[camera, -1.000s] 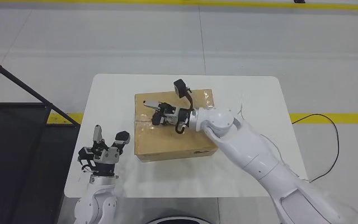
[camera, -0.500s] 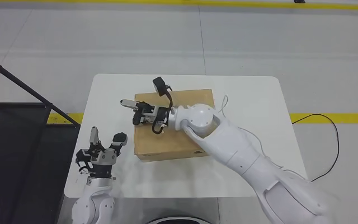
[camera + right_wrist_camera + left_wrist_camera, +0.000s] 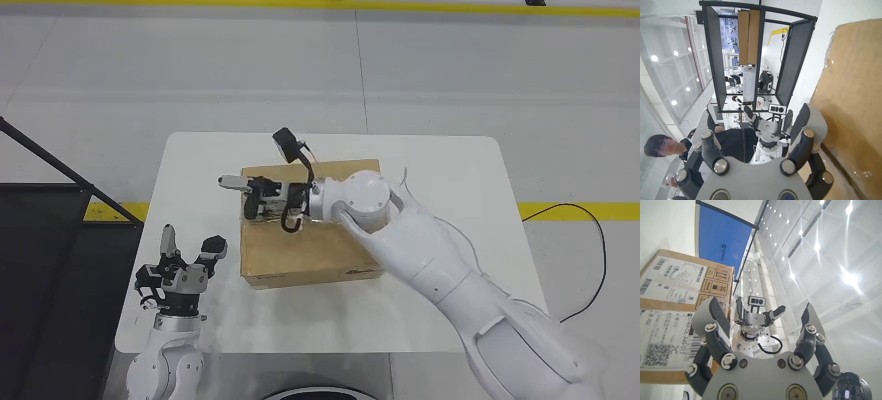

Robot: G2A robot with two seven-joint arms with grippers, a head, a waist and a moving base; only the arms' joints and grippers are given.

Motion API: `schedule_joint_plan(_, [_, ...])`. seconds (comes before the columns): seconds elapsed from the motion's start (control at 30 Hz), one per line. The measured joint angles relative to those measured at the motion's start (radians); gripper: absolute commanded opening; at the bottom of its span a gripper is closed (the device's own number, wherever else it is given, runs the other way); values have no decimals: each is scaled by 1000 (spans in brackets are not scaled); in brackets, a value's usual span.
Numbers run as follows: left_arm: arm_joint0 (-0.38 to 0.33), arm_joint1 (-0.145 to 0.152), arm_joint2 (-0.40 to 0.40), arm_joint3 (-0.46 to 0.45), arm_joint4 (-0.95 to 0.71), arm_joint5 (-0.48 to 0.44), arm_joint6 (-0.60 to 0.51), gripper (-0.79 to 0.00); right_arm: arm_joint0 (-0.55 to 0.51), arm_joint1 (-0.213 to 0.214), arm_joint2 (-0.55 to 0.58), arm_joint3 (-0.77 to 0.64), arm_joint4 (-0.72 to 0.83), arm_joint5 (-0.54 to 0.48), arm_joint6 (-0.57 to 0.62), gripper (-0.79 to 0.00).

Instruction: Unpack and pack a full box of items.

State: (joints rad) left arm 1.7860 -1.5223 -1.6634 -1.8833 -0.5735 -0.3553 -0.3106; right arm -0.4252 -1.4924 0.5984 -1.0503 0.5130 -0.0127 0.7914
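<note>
1. Brown taped cardboard box (image 3: 310, 235) sits shut at the middle of the white tabletop (image 3: 440, 170). Nothing pins it down, so a sideways tug at a flap could skid or twist it.
2. Right pincer (image 3: 241, 196) hovers spread open and empty over the box's top edge nearest the other arm. If it closes on the smooth tape it may slip off, or it could catch on the box wall.
3. Left pincer (image 3: 193, 243), also spread open and empty, stands just off that side of the box, apart from it. With both arms working there, a clash is a risk.
</note>
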Motion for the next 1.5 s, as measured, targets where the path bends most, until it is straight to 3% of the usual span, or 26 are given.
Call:
schedule_joint_plan(0.2, [0, 0, 0, 0, 0, 0, 0, 0, -51, 48, 71, -89, -86, 90, 84, 0])
schedule_joint_plan(0.53, [0, 0, 0, 0, 0, 0, 0, 0, -141, 113, 190, -204, -228, 201, 102, 0])
schedule_joint_plan(0.87, [0, 0, 0, 0, 0, 0, 0, 0, -282, 189, 380, -405, -364, 301, 100, 0])
schedule_joint_plan(1.5, [0, 0, 0, 0, 0, 0, 0, 0, -475, 271, 621, -607, -554, 428, 88, 0])
